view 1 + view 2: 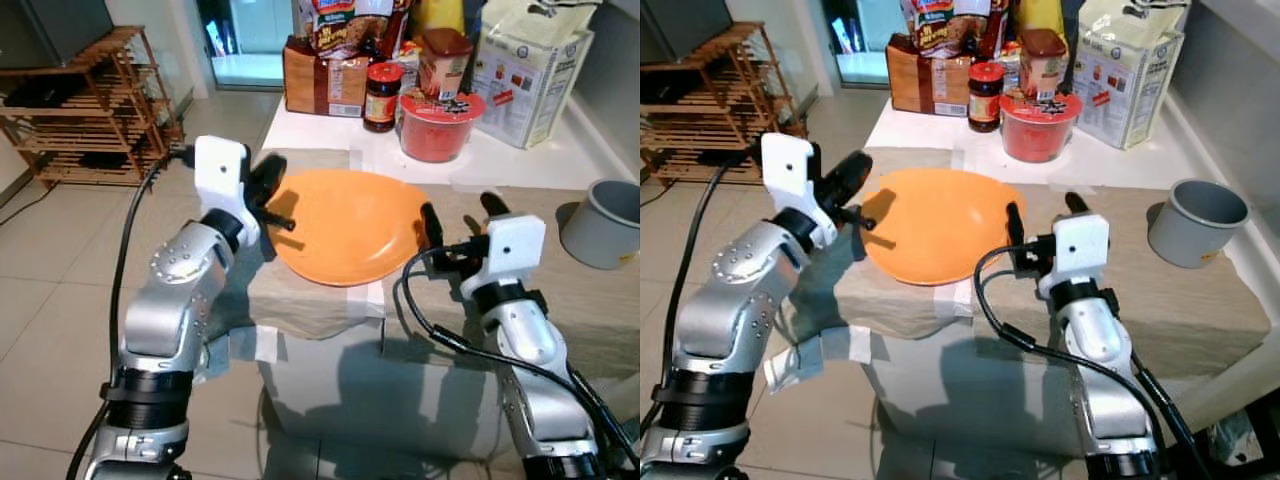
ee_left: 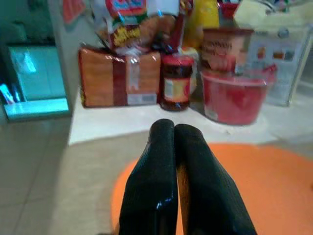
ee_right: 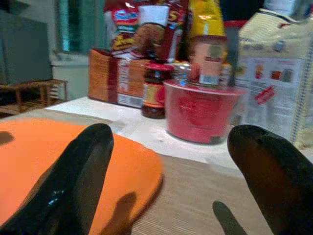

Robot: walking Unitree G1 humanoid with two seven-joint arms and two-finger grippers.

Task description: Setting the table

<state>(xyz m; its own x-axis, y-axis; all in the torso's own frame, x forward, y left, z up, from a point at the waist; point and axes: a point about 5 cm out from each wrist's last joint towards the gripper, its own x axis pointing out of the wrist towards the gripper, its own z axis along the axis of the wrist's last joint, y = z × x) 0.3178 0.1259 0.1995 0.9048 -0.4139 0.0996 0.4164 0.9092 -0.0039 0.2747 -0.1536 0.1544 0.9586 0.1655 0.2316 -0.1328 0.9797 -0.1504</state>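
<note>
Two pincers are at the orange plate [image 1: 350, 225] on the cloth-covered bench [image 1: 1200, 300]. Above its left side the left pincer [image 1: 283, 220] is shut, empty; the right pincer [image 1: 1040, 215] is spread beside the opposite edge. The plate already lies on the bench; no lowering or release is needed.

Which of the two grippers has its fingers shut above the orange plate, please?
The left gripper: its fingers are shut but empty, above the orange plate near its left rim, while the right gripper stands open at the opposite rim.

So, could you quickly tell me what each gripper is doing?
Left gripper: shut and empty, above the plate.
Right gripper: open, beside the plate.
</note>
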